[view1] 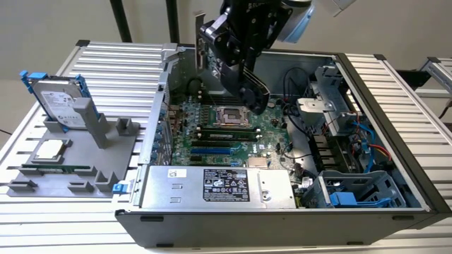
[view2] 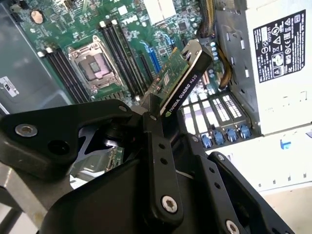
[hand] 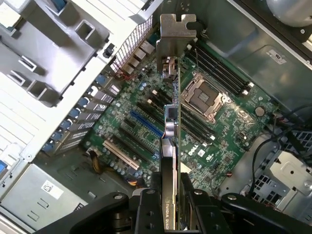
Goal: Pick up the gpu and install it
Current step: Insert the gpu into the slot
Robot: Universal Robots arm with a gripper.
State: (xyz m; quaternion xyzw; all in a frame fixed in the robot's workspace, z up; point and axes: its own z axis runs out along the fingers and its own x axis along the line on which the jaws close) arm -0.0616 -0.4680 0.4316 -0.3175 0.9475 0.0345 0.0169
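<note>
My gripper (view1: 233, 58) is shut on the gpu (view1: 251, 94) and holds it tilted in the air over the open computer case (view1: 395, 106). In the first wrist view the gpu (hand: 169, 122) shows edge-on, its silver end bracket pointing toward the case's rear slot openings, with the gripper (hand: 168, 202) clamped on its upper edge. The second wrist view shows the gpu (view2: 183, 78) with its green board on one face and black cooler on the other, reaching out from the gripper (view2: 152, 114) above the motherboard (view2: 126, 29). The card touches nothing in the case.
Below lie the motherboard (view1: 226, 132), its bare processor socket (view1: 229, 115) and memory slots. A power supply (view1: 215, 188) fills the case's near side; cables and drive cages (view1: 353, 190) are on the exterior view's right. A grey fixture (view1: 78, 159) on that view's left holds a hard drive (view1: 60, 103).
</note>
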